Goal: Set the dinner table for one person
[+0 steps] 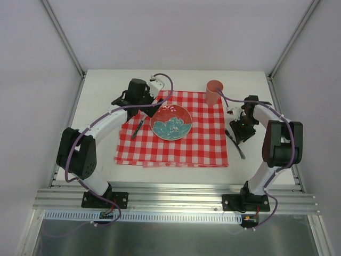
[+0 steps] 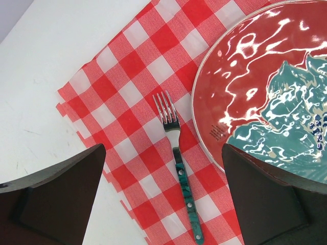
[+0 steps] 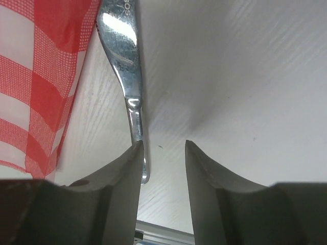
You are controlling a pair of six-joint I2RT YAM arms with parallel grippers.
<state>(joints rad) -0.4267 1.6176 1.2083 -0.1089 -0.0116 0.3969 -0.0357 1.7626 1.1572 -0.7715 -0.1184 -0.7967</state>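
- The right gripper (image 3: 163,150), jaws narrowly parted, points down at the dinner table (image 3: 245,76); a knife (image 3: 130,76) lies against one finger, beside the checked cloth (image 3: 46,76).
- The left gripper (image 2: 164,153) hangs wide open over a fork (image 2: 173,138) on the cloth, beside the plate (image 2: 255,92).
- Both arms arch forward, elbows raised.

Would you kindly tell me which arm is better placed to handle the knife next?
Right. The right gripper, open, sits directly over the knife, handle beside one finger. The left gripper hangs open over the fork, beside the plate.
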